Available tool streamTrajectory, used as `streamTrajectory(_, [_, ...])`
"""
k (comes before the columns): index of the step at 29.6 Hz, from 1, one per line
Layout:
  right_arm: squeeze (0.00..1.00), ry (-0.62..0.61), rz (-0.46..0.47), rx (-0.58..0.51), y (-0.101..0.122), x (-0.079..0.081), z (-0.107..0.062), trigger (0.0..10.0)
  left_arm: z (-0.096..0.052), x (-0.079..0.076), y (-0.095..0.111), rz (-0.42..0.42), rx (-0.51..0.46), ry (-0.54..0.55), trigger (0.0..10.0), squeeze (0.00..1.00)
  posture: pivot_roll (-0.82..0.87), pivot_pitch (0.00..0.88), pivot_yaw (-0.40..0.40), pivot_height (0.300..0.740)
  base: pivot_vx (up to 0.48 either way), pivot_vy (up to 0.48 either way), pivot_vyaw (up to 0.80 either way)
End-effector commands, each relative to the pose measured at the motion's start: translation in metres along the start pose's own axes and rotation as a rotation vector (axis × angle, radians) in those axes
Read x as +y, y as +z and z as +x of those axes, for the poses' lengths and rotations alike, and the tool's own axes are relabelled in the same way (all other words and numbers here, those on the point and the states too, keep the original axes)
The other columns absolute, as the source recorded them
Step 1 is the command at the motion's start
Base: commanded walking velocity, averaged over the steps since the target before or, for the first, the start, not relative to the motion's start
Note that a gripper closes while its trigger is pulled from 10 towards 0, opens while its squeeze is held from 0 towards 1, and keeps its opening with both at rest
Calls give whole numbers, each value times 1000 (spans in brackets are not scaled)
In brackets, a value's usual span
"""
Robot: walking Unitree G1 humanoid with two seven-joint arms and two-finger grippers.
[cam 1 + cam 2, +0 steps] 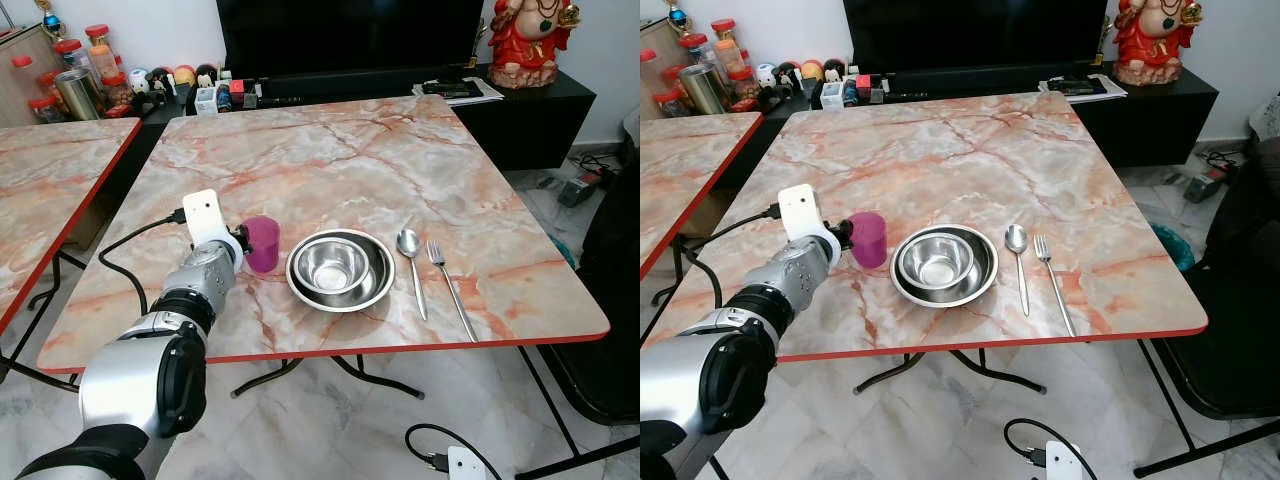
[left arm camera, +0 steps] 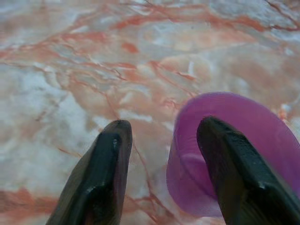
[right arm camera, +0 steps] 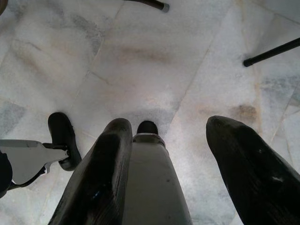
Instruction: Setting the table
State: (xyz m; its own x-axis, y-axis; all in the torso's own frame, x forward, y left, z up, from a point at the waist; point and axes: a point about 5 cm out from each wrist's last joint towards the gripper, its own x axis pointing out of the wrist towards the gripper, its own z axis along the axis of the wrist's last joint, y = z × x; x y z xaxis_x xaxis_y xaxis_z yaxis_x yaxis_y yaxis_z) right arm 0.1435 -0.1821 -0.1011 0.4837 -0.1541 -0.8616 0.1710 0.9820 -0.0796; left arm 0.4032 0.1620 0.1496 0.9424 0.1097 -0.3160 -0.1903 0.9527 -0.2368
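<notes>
Head views, landmark: take the steel bowl (image 1: 340, 269) as your reference; it sits nested in a wider steel dish near the front edge of the marble table (image 1: 330, 150).
Head views, cup: you see the purple cup (image 1: 262, 243) upright on the table just beside the bowl, on the robot's left of it, not touching it.
Head views, cutlery: the spoon (image 1: 411, 265) lies just beside the bowl on the robot's right; the fork (image 1: 450, 288) lies beyond the spoon, farther from the bowl, both handles toward the front edge.
Head views, left arm: your left gripper (image 1: 243, 242) reaches in over the front edge, at the side of the cup away from the bowl.
Head views, background: the black television cabinet (image 1: 520, 110) stands well behind the bowl, past the table's far edge.
Left wrist view, jaws: the two black fingers (image 2: 101, 178) stand spread apart. One finger sits in front of the cup (image 2: 206, 159), the other over bare marble beside it. You cannot tell whether either finger touches the cup.
Right wrist view, arm: your right gripper (image 3: 173, 164) hangs over the pale tiled floor (image 3: 140, 61), fingers spread with nothing between them.
</notes>
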Motion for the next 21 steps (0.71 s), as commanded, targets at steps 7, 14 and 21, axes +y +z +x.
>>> streamTrajectory(7, [0,3,13,-10,3,3,0,10000,0,4,17,-33,-61,24,10000,0,-43,0,86,740,0,0,0])
streamTrajectory(14, [0,3,13,-13,4,3,1,10000,-1,3,41,-15,-188,2,10000,0,-44,0,80,740,0,0,0])
streamTrajectory(21, [0,3,8,-32,13,1,2,10000,-20,21,91,142,-577,-5,10000,0,-31,0,59,740,0,0,0])
